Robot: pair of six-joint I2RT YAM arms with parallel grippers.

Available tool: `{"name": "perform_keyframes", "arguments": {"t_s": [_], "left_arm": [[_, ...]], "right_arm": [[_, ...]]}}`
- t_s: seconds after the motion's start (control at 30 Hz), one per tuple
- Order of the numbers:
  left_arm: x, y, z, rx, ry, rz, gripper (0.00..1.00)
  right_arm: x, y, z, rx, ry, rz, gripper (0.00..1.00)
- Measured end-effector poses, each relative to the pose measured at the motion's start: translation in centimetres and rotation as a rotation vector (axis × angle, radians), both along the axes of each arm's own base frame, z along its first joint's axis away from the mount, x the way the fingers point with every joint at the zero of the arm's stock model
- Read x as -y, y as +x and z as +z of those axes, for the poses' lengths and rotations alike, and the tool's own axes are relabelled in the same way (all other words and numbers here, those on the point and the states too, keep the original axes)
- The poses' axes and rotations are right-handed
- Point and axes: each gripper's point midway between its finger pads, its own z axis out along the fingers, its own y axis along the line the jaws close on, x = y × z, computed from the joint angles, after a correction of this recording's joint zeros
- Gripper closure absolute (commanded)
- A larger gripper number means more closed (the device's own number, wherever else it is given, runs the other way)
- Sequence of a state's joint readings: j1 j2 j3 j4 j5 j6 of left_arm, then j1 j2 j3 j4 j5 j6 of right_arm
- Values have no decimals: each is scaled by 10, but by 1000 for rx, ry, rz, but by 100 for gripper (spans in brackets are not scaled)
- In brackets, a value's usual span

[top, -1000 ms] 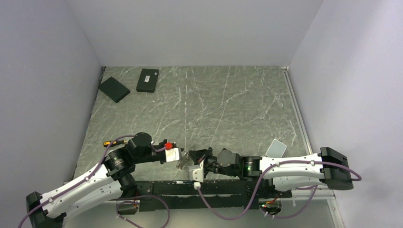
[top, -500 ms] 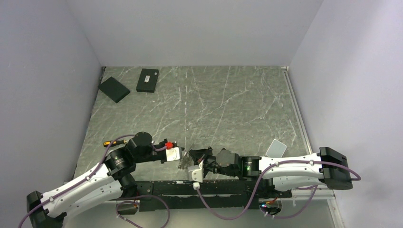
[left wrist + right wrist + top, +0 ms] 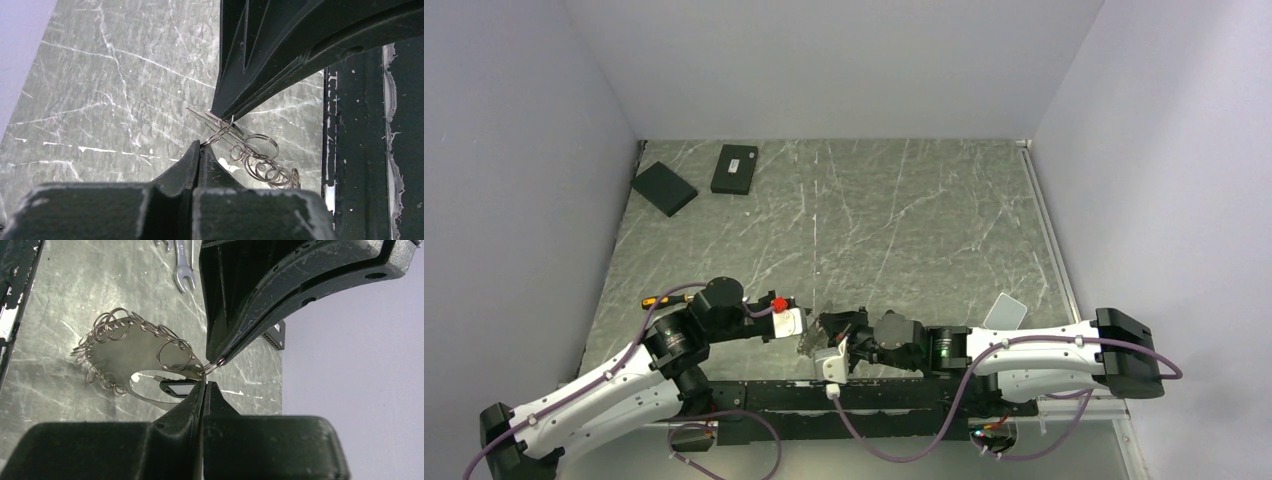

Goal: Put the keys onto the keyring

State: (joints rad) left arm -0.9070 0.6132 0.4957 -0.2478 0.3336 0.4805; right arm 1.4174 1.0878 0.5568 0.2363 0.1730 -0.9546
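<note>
Left pincer [image 3: 207,130] and right pincer [image 3: 211,371] both clench the keyring [image 3: 145,327], tips nearly meeting; a wrench [image 3: 181,267] lies beyond the right pincer. Worktop [image 3: 904,220] beneath.

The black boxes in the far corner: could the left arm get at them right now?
Probably not right away. The way toward the black boxes looks free, but the left pincer is shut on the keyring, which the right pincer grips too, so it must let go first.
</note>
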Motion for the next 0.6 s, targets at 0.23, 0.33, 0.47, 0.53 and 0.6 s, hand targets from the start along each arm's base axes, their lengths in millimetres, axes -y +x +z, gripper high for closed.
{"name": "perform_keyframes", "arguments": {"t_s": [0.23,0.33,0.47,0.53,0.6], "left_arm": [[0,0,1,2,-3,0,100],[0,-1,1,-3,-2,-5,100],[1,-2,0,-9,0,-6,100],[1,-1,0,-12,0,-5,100],[1,-2,1,-16,-4,-2,100]], "right_arm": [[-3,0,1,10,-9,5,100],[-6,1,6,22,-5,9,100],[-9,1,14,30,3,10,100],[-9,1,13,34,-2,11,100],[-9,1,13,37,-8,13,100]]}}
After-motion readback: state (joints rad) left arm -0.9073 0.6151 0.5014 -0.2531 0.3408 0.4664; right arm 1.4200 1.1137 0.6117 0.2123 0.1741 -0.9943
